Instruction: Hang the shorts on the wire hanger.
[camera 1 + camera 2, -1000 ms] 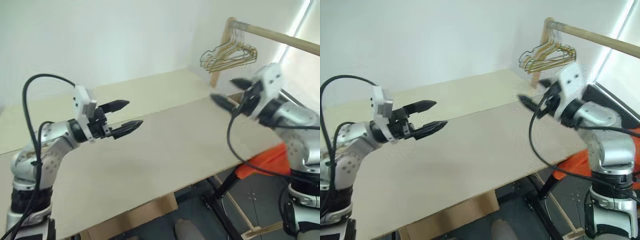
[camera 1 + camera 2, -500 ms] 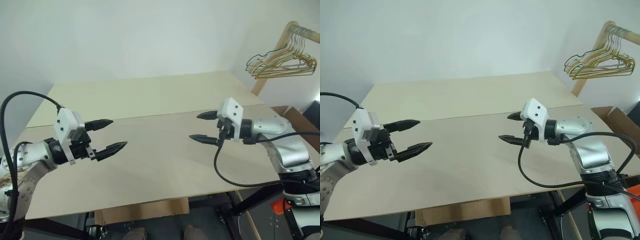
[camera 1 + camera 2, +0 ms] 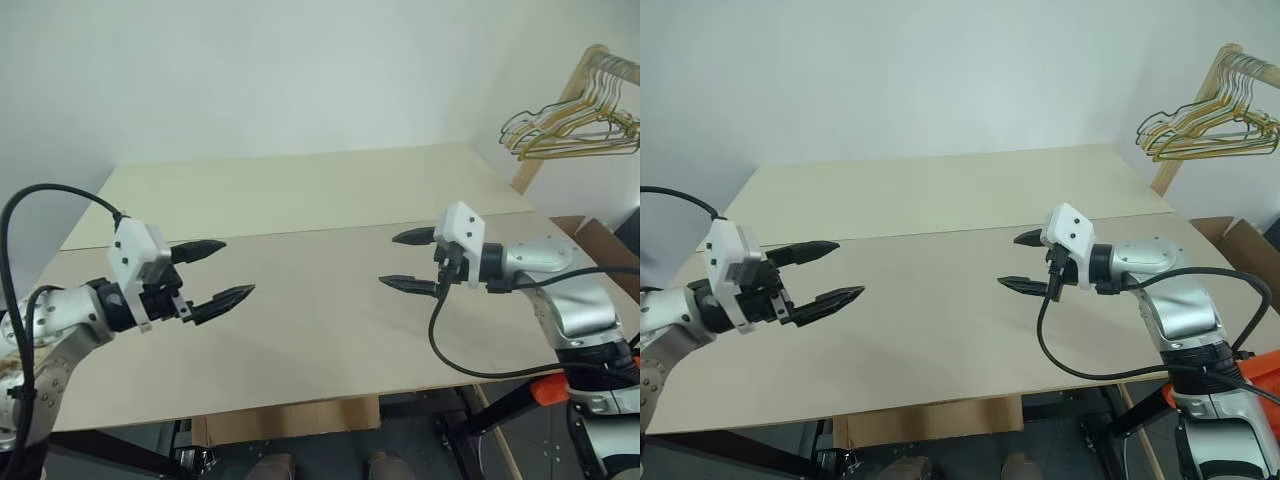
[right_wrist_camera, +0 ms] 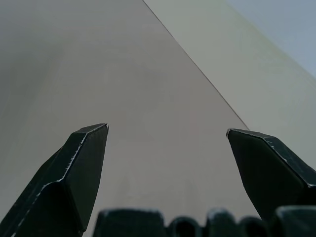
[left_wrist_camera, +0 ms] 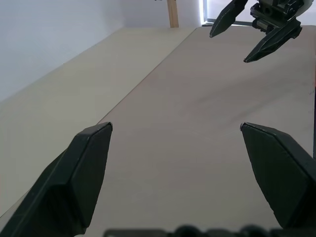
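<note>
Both grippers hover over the pale counter (image 3: 300, 330), the left gripper (image 3: 228, 270) and right gripper (image 3: 402, 262) facing each other with fingers spread wide apart and holding nothing. Bare boards stretch between them to the wall. Below the counter's right edge, a scrap of the bright orange shorts (image 3: 1260, 372) peeks out; their lie cannot be told. Beyond, a bunch of wire hangers (image 3: 570, 125) dangles from a wooden rail (image 3: 585, 62).

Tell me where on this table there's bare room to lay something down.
The pale beige tabletop is bare between the open left gripper and open right gripper, and along its far strip by the white wall. Beyond the far right corner, the bunch of gold and dark wire hangers hangs from a wooden rail.
</note>
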